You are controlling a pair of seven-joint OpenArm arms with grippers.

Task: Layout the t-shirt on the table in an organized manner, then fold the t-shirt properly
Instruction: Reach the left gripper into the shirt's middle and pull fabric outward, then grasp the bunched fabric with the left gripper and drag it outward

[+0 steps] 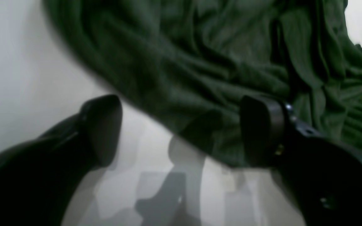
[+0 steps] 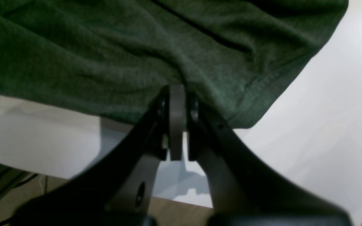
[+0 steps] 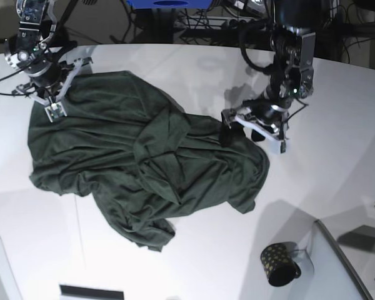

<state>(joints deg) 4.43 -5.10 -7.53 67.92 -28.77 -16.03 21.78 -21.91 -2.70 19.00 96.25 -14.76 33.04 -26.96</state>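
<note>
The dark green t-shirt point(image 3: 144, 169) lies crumpled and partly spread across the white table point(image 3: 331, 187). My left gripper point(image 3: 242, 134) hovers at the shirt's right edge. In the left wrist view it point(image 1: 181, 128) is open, its two fingers point(image 1: 102, 125) spread wide, with the t-shirt's point(image 1: 200, 62) hem running between them and nothing pinched. My right gripper point(image 3: 53, 109) is at the shirt's far left corner. In the right wrist view it point(image 2: 178, 94) is shut on the t-shirt point(image 2: 137, 56), and creases fan out from its tips.
A small dark gold-dotted mug point(image 3: 279, 264) stands near the front right, next to a grey tray-like panel point(image 3: 340, 269). The table's curved edge and the floor point(image 2: 174, 213) show below the right gripper. Cables and equipment crowd the back edge.
</note>
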